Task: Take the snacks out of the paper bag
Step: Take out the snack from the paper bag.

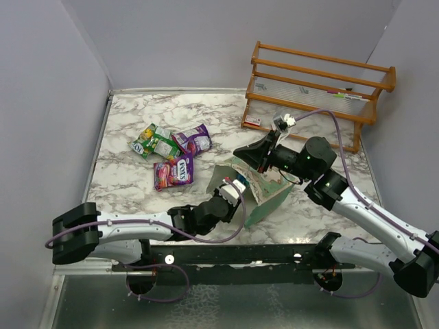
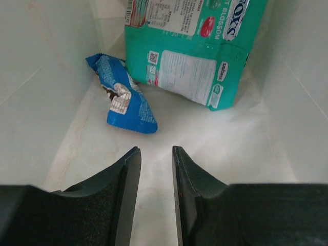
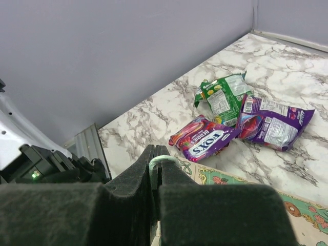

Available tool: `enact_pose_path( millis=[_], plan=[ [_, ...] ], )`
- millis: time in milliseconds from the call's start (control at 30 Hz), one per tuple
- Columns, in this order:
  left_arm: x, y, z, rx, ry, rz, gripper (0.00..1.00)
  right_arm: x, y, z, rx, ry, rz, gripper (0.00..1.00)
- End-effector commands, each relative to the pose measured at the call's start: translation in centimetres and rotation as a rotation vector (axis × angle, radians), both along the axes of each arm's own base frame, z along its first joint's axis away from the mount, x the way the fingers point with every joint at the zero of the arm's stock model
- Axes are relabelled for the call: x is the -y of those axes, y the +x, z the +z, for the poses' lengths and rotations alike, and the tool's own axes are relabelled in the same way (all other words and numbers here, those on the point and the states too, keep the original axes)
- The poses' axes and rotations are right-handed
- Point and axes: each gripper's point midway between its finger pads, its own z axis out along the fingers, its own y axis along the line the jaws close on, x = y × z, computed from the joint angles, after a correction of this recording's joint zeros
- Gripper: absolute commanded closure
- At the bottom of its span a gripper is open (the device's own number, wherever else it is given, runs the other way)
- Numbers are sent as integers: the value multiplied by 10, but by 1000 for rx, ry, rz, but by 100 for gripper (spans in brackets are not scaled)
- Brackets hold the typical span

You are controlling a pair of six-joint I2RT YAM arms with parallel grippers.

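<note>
Tool (image 3: 155, 155) tight on paper bag (image 3: 164, 160) rim; three snacks (image 3: 205, 141) beyond

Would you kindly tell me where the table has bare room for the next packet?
The marble table is bare along the back wall, between the shiny snack packets and the wooden slatted rack, and at the near left, between the red-pink packet and the table's left edge. Around the mint-green paper bag, the left arm and right arm crowd it.
</note>
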Motion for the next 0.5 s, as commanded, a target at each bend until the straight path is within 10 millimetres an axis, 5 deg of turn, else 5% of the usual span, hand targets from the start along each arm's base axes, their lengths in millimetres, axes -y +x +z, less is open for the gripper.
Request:
enact_pose_path(
  millis=[0, 267, 467],
  plan=[
    [16, 17, 11, 127, -44, 17, 62, 6, 0, 14, 30, 16, -29, 98],
    [24, 44, -11, 237, 40, 67, 42, 10, -3, 20, 39, 26, -35, 98],
    [21, 70, -28, 274, 144, 131, 36, 13, -6, 22, 42, 23, -37, 98]
  ],
)
